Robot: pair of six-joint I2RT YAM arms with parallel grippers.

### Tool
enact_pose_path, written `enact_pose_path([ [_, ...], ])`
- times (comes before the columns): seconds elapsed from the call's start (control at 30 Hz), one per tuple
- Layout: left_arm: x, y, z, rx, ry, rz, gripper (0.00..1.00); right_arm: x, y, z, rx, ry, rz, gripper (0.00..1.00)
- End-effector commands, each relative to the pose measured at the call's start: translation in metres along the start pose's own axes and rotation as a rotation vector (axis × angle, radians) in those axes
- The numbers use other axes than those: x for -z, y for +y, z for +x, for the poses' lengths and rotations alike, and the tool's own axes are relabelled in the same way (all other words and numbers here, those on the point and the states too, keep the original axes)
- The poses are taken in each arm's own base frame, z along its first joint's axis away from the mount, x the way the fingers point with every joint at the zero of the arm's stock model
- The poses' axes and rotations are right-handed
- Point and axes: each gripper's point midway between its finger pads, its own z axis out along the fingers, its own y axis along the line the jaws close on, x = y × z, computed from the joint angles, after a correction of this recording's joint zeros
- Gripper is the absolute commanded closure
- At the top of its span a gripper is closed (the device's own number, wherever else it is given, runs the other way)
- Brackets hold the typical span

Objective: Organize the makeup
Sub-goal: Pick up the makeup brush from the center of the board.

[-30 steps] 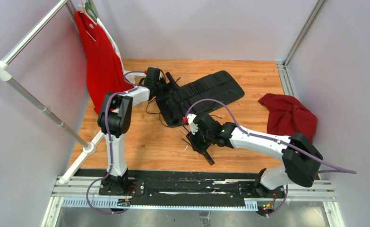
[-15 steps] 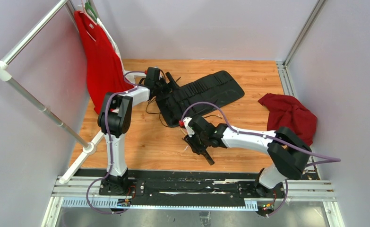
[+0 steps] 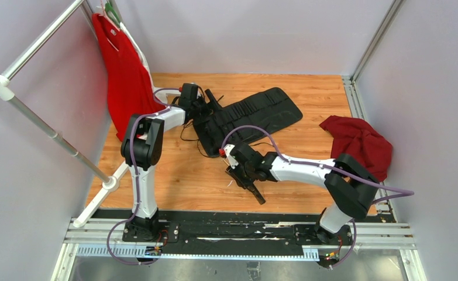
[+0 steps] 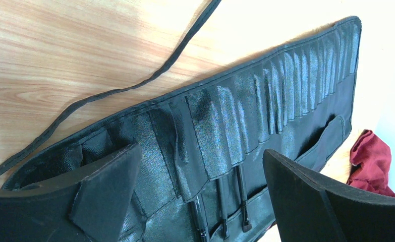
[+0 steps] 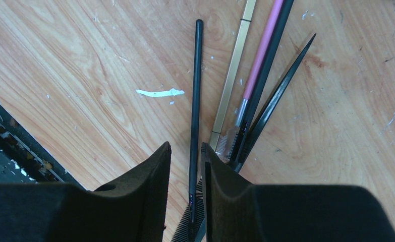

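Several loose makeup brushes lie fanned on the wood in the right wrist view: a thin black brush (image 5: 195, 91), a tan one (image 5: 233, 75), a pink one (image 5: 262, 50) and a black pointed one (image 5: 281, 91). My right gripper (image 5: 186, 151) is low over them, its jaws narrowly open astride the thin black brush, which lies close to the right finger. In the top view it (image 3: 239, 174) is at the table's middle front. My left gripper (image 4: 200, 156) is open over the black slotted roll (image 4: 266, 101), where three black brushes (image 4: 240, 196) sit in slots.
A black comb (image 5: 187, 227) lies under the right fingers. The roll (image 3: 255, 111) stretches across the back, its cord (image 4: 109, 93) trailing on the wood. A dark red cloth (image 3: 358, 143) lies at the right. A red shirt (image 3: 124, 76) hangs on a rack at the left.
My right arm has come down a little over the loose brushes. The left arm has not moved.
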Motion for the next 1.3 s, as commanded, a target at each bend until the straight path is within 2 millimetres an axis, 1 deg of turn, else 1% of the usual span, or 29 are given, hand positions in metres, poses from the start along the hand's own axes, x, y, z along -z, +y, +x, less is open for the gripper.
enact_pose_path([
  [0.0,0.002,0.052,0.035,0.026,0.113,-0.161,0.02,-0.001,0.0,-0.014,0.032,-0.028,0.024,0.72],
  [0.37,0.003,0.052,0.034,0.024,0.112,-0.16,0.02,-0.007,-0.007,-0.018,0.035,-0.021,0.057,0.73],
  [0.8,0.004,0.05,0.032,0.022,0.11,-0.159,0.02,-0.006,-0.015,-0.024,0.023,-0.038,0.081,0.74],
  [1.07,0.004,0.049,0.031,0.021,0.107,-0.157,0.02,-0.011,-0.021,-0.021,0.01,-0.025,0.089,0.77],
  [1.27,0.004,0.05,0.031,0.021,0.108,-0.159,0.02,-0.012,-0.024,-0.022,0.004,-0.024,0.091,0.78],
])
